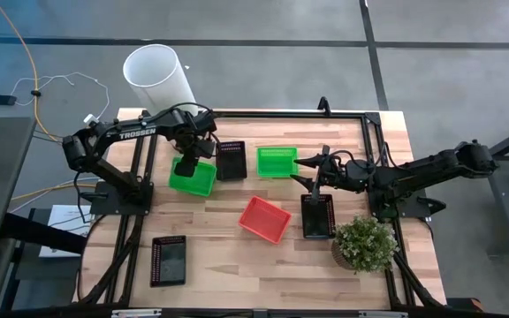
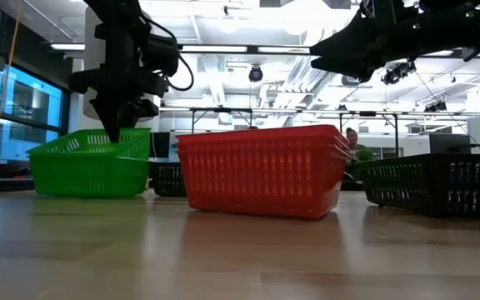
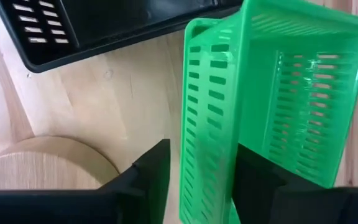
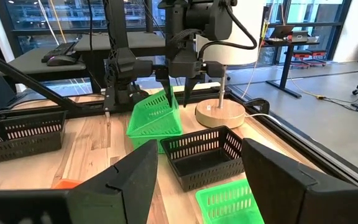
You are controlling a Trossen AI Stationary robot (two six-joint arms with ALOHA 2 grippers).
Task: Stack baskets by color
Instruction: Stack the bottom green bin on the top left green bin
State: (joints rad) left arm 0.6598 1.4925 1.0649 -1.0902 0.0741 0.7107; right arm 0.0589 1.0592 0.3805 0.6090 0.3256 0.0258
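My left gripper (image 1: 191,157) points down over a green basket (image 1: 193,177) at the table's far left. Its open fingers straddle one basket wall (image 3: 207,124), one outside and one inside. That basket's rim slopes up toward the gripper (image 4: 178,93). My right gripper (image 1: 300,170) hangs level and open, holding nothing, between a second green basket (image 1: 277,162) and a black basket (image 1: 317,216). Another black basket (image 1: 230,159) stands between the two green ones. A red basket (image 1: 265,219) sits mid-table, and a third black one (image 1: 168,261) is near the front left. My left gripper has the green basket's wall (image 3: 197,155) between its fingers from above. A gap shows beside the outer finger (image 3: 151,177). The inner finger (image 3: 257,180) stands right at the wall, and I cannot tell whether it touches.
A tall white cylinder (image 1: 157,78) stands at the far left corner and a potted plant (image 1: 365,245) at the near right. A round wooden base (image 3: 42,165) lies beside the left gripper. Bare wood shows along the front edge, right of the near-left black basket.
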